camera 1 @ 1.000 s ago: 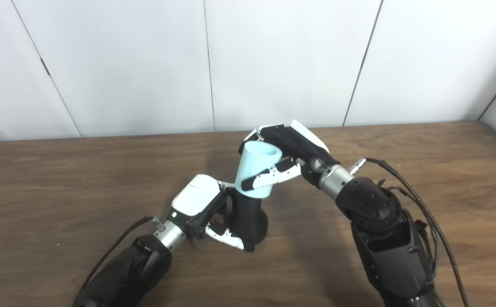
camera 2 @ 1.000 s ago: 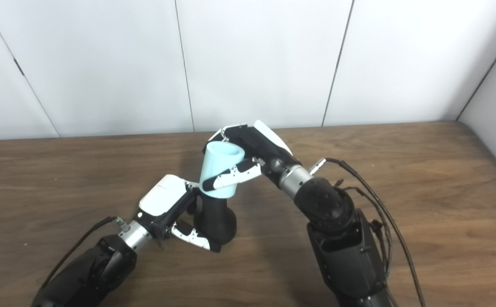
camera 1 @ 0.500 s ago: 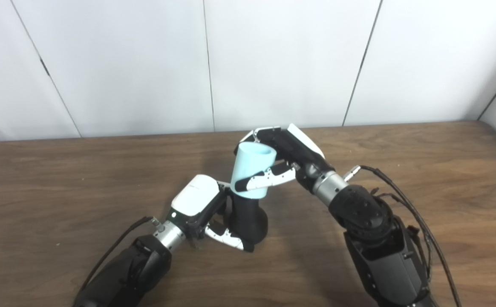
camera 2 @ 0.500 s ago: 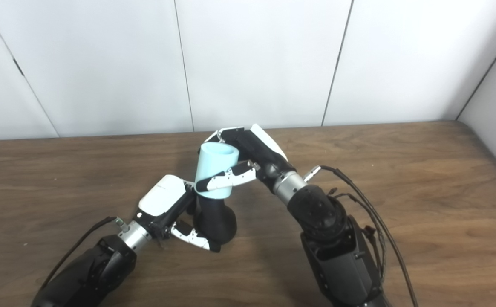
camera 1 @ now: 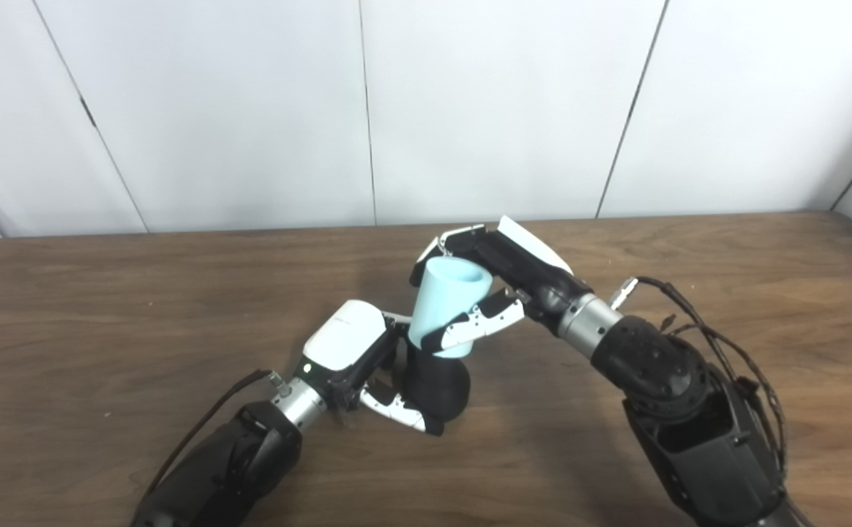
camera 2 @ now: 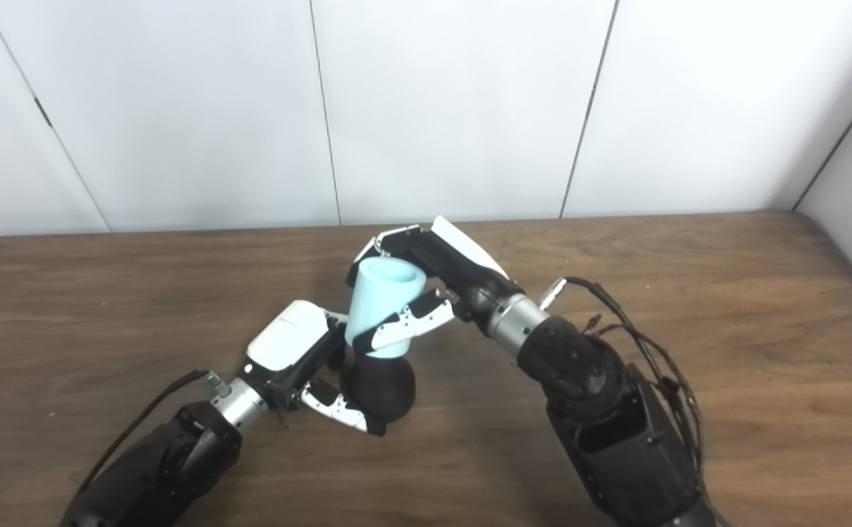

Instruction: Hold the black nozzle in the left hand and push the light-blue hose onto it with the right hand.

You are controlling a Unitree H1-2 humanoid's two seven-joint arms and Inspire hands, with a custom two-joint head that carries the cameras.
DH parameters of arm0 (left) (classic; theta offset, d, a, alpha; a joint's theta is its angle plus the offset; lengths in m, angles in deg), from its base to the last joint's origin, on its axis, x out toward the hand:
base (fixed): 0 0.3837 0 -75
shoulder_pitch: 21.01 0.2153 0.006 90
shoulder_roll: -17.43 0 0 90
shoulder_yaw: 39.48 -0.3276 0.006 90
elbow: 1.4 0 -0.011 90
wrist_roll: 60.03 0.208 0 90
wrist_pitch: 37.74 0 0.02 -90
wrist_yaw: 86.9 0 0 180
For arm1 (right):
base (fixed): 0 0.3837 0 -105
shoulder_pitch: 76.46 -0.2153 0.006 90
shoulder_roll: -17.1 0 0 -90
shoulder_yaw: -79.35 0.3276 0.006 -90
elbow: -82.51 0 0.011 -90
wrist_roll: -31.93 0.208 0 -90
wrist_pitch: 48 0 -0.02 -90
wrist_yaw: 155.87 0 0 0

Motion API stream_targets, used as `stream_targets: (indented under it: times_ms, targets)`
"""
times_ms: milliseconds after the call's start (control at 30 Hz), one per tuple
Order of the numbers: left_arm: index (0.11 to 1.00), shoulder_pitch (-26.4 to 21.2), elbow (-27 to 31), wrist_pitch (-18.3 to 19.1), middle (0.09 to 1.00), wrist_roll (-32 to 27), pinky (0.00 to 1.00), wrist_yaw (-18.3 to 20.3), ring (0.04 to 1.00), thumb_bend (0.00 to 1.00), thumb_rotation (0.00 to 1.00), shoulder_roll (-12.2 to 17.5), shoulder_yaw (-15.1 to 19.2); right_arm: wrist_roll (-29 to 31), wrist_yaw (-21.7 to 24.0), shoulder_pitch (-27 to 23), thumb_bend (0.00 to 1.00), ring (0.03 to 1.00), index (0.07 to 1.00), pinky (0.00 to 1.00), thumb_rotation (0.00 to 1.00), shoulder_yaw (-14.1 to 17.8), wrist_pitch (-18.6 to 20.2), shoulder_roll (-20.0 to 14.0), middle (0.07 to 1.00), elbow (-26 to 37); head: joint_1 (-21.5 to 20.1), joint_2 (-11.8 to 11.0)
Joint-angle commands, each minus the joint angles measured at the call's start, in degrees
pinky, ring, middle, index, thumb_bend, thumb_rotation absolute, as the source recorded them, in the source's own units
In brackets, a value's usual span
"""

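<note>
Left eye view: matte black plastic nozzle (camera 1: pixel 432 384) clamped upright in left hand (camera 1: pixel 356 362), base near centre of brown wooden tabletop (camera 1: pixel 104 307), anchored against push. Light-blue tubular hose (camera 1: pixel 446 306) gripped by right hand (camera 1: pixel 510 274), lower end sleeved over nozzle top, tilted, apparently partly seated.

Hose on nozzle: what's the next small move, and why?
Probably keep pressing the light-blue hose down along the black nozzle. The right hand grips the hose, whose lower end already covers the nozzle's top, while the left hand braces the nozzle's base on the table. How deep it sits is hidden.
</note>
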Motion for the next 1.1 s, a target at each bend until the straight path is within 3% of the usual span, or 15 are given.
stream_targets:
  times_ms: [0, 300, 700, 1067]
  targets:
    - [0.504, 3.29, -1.6, 1.54, 0.448, 2.23, 0.32, 6.77, 0.384, 0.52, 0.0, -0.09, -2.64, 0.88, 2.7, -0.02, 0.52, 0.399, 0.535, 0.31, 0.0, -1.17, -0.11, -1.4, 0.459, 0.89, -0.11, 0.09]
    - [0.506, 3.37, -1.6, 1.54, 0.447, 1.7, 0.31, 7.52, 0.38, 0.52, 0.0, 0.05, -2.4, -0.65, 1.9, 1.26, 0.51, 0.389, 0.542, 0.31, 0.0, -3.1, -4.51, -3.77, 0.465, -0.44, -0.15, 0.39]
    - [0.507, 3.5, -0.66, 1.6, 0.444, 1.19, 0.3, 8.96, 0.371, 0.52, 0.0, 0.47, -2.3, -11.69, -0.7, -0.34, 0.52, 0.385, 0.519, 0.32, 0.0, -8.99, -19.22, -4.86, 0.476, -4.23, -0.37, 0.65]
    - [0.503, 3.43, -0.17, 1.5, 0.446, 1.38, 0.31, 9.51, 0.368, 0.52, 0.0, 0.47, -2.41, -16.81, 0.47, -2.57, 0.51, 0.378, 0.526, 0.31, 0.0, -12.48, -24.72, -5.1, 0.475, -5.96, -0.26, 1.31]
